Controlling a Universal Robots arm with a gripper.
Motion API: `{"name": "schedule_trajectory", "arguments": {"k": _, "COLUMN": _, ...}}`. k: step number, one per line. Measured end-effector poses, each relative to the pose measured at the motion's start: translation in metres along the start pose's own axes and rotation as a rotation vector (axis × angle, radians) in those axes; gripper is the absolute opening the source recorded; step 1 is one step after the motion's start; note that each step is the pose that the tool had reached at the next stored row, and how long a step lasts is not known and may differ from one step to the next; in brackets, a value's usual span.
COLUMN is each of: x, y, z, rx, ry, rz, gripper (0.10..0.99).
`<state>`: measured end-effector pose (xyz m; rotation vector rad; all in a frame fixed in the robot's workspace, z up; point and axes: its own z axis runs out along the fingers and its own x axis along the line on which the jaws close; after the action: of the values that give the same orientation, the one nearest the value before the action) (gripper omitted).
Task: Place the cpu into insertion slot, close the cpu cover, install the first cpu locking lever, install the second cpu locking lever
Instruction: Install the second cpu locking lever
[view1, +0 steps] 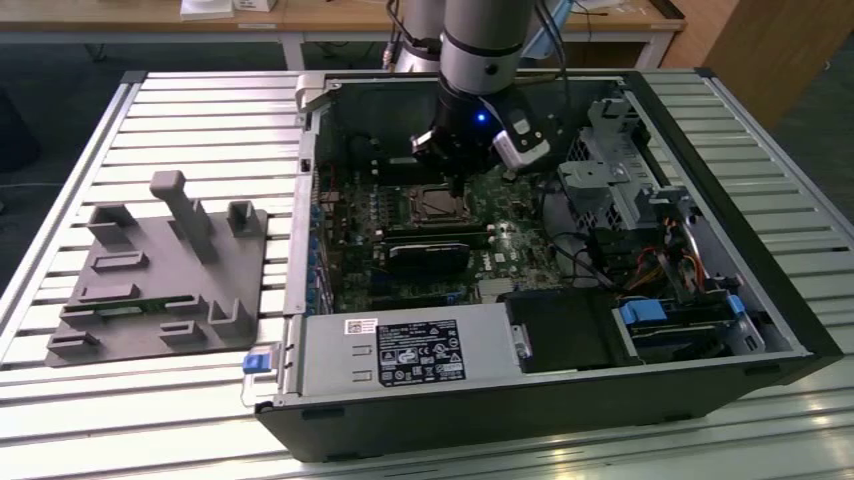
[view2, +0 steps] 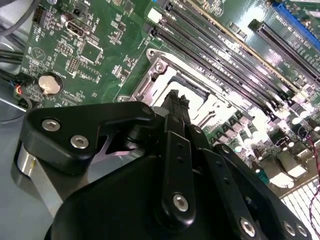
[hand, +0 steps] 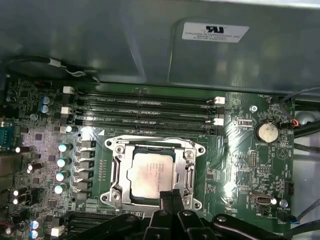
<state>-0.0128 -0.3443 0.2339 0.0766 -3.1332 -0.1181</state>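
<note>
In the exterior view, an open black computer case (view1: 561, 380) lies on a ribbed metal counter (view1: 200, 110), with a grey moulded fixture tray (view1: 160, 280) close beside it toward the exterior view's left. The silver arm (view1: 481, 40) reaches down into the case, its pincer (view1: 461, 185) hanging just above the insertion slot (view1: 434, 205) on the green motherboard (view1: 534, 250).

The first wrist view gives what the exterior view is too far off to show: the cpu (hand: 150, 172), a flat square with a dull silver-grey top, sits inside the slot. The cpu cover (hand: 116, 170), a thin bright metal frame with a cut-out centre, lies flat around the chip. Long narrow black memory slots (hand: 145, 112) run just beside the socket, and a round coin battery (hand: 266, 132) shines farther along the board. The pincer's black fingers (hand: 172, 200) stand pressed together, closed on nothing, their tips over the cover's near edge.

The second wrist view looks along the matt black linkage (view2: 175, 170) with its silver screws, showing the fingertips (view2: 175, 102) meeting close above the shiny cover (view2: 165, 75); whether they touch it cannot be told.
</note>
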Motion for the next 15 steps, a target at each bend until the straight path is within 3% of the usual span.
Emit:
{"name": "schedule_trajectory", "arguments": {"k": 10, "x": 0.0009, "y": -0.0184, "z": 0.0001, "rx": -0.004, "ry": 0.0021, "rz": 0.0, "gripper": 0.106}}
{"name": "schedule_trajectory", "arguments": {"k": 13, "x": 0.001, "y": -0.0203, "z": 0.0006, "rx": -0.026, "ry": 0.0031, "rz": 0.001, "gripper": 0.106}}
{"name": "schedule_trajectory", "arguments": {"k": 15, "x": 0.001, "y": -0.0212, "z": 0.0011, "rx": -0.027, "ry": 0.0031, "rz": 0.001, "gripper": 0.106}}
